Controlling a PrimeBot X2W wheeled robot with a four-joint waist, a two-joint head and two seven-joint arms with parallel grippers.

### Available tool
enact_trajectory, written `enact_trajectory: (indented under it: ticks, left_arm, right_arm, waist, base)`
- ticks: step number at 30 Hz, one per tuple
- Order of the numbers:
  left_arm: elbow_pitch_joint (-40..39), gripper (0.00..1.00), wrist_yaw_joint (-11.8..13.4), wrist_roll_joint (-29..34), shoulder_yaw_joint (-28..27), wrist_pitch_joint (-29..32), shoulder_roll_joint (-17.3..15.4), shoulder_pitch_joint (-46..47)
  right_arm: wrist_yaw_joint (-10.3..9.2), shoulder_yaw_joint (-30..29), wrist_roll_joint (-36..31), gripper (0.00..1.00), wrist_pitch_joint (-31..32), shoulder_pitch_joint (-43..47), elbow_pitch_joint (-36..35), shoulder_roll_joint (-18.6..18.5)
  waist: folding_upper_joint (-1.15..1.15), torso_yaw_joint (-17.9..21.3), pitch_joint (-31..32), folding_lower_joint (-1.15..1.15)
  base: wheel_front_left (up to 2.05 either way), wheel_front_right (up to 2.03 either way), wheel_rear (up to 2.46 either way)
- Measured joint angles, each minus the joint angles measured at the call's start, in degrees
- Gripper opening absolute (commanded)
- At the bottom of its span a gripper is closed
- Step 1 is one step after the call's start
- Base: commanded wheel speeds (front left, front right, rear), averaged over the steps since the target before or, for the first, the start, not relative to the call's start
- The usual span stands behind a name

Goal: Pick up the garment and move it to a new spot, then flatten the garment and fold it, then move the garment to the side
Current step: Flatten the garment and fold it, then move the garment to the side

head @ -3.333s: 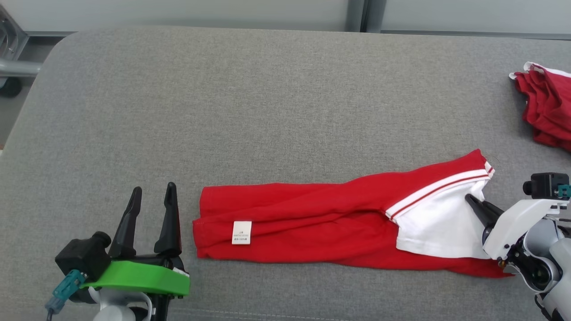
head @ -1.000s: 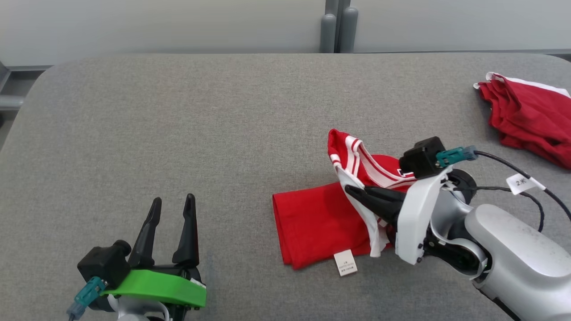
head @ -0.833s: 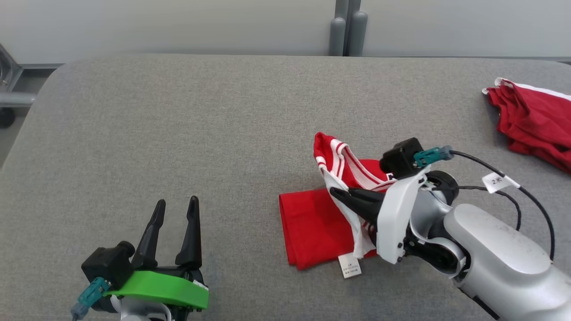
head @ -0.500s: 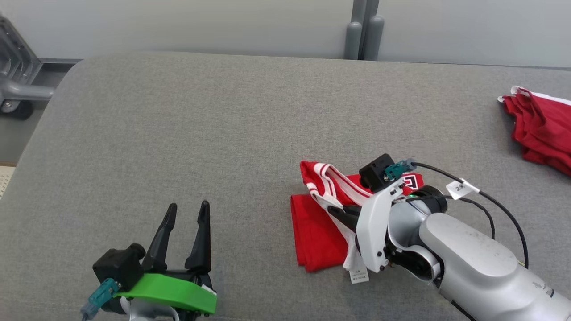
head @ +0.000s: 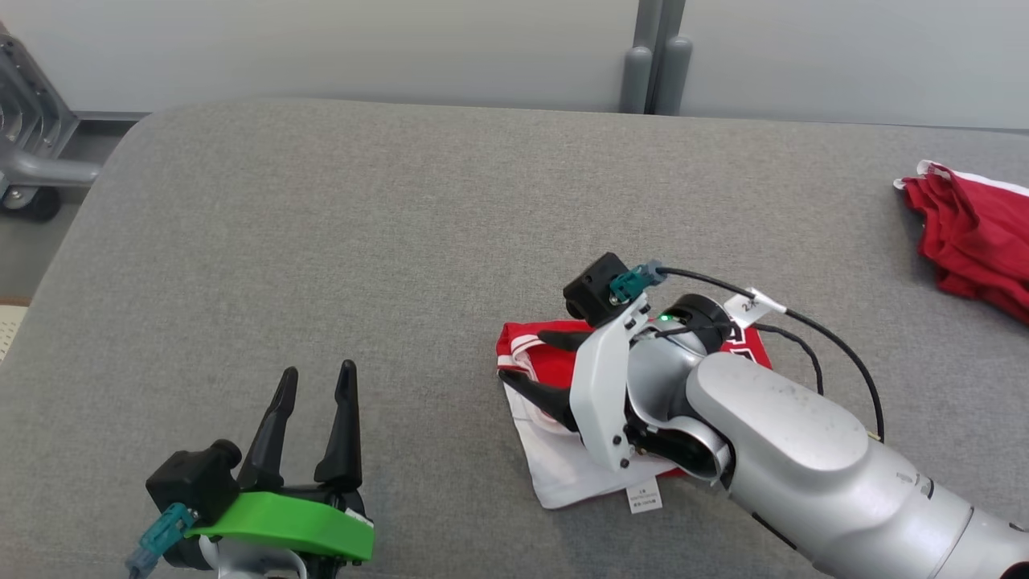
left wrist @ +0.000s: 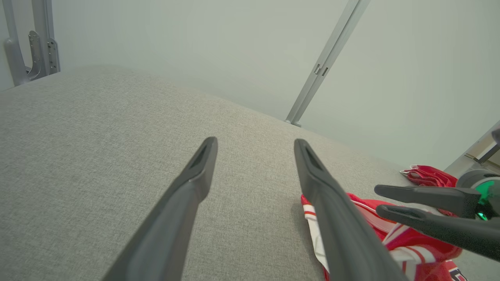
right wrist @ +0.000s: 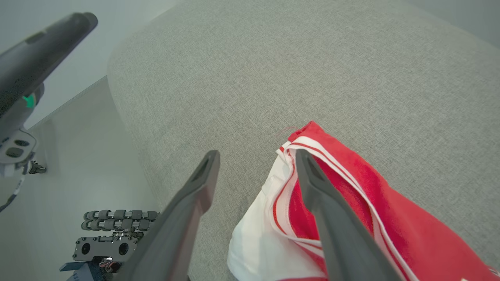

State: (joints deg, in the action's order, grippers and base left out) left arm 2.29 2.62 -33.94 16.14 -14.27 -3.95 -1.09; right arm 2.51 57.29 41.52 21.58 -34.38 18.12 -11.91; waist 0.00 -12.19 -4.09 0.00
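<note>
Folded garment (head: pixel 555 470), red with a white panel and white stripes, lies flat on the grey fabric tabletop (head: pixel 321 241). The white panel faces up on the garment's near half, and a red striped edge shows on its far half. A small white care label (head: pixel 645 496) sticks out at the garment's near edge. Right gripper (head: pixel 522 355) sits directly over the garment with its 2 fingers pointing toward the garment's left edge. Its jaws are spread apart and grasp nothing. In the right wrist view, 1 finger lies over the striped red-and-white edge and the other over bare tabletop just beside the garment. Contact between finger and cloth: cannot tell. The silver forearm (head: pixel 804 450) of the right arm covers the garment's right part. Left gripper (head: pixel 318 368) is well to the left of the garment and nearer the robot, apart from the cloth, with its jaws wide apart and empty. In the left wrist view the garment lies off to the right of that gripper's fingers, with the right gripper's 2 dark fingers above it. A second red garment (head: pixel 973 233), crumpled, lies well to the right of the folded garment and farther back.
</note>
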Motion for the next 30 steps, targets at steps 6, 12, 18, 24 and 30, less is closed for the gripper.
enact_trajectory:
  ticks: [6, 12, 18, 24, 30]
  left_arm:
    - [-0.7, 1.0, 0.2, 0.0, -0.6, 0.0, 0.0, -0.1]
    - [-1.5, 1.0, 0.3, 0.0, -0.9, 0.0, 0.1, -0.5]
    - [-2.8, 1.0, 0.4, 0.4, -1.1, 0.0, 0.2, -0.7]
    - [-3.3, 1.0, 0.4, 0.9, -0.5, 0.0, 0.2, -0.7]
    - [-3.4, 1.0, 0.4, 1.0, 0.4, 0.0, 0.3, 0.1]
  right_arm:
    - [0.43, -4.8, 0.3, 1.0, -2.9, -3.2, -3.1, -1.0]
    - [-1.67, -12.4, 2.1, 1.0, -5.5, -3.9, -2.9, -8.9]
    - [-2.6, -15.4, 4.8, 1.0, -6.4, 0.5, -1.0, -14.2]
    - [-2.44, -16.5, 8.7, 1.0, -6.4, 5.9, 1.4, -16.0]
    - [-0.9, -17.3, 12.1, 1.0, -5.9, 8.8, 3.2, -16.3]
  waist:
    - [0.0, 2.2, 0.5, 0.0]
    - [0.0, 4.5, 0.4, 0.0]
    - [0.0, 5.9, -1.0, 0.0]
    - [0.0, 6.5, -3.2, 0.0]
    - [0.0, 5.9, -5.6, 0.0]
  base:
    - [0.0, 0.0, 0.0]
    - [0.0, 0.0, 0.0]
    - [0.0, 0.0, 0.0]
    - [0.0, 0.0, 0.0]
    - [0.0, 0.0, 0.0]
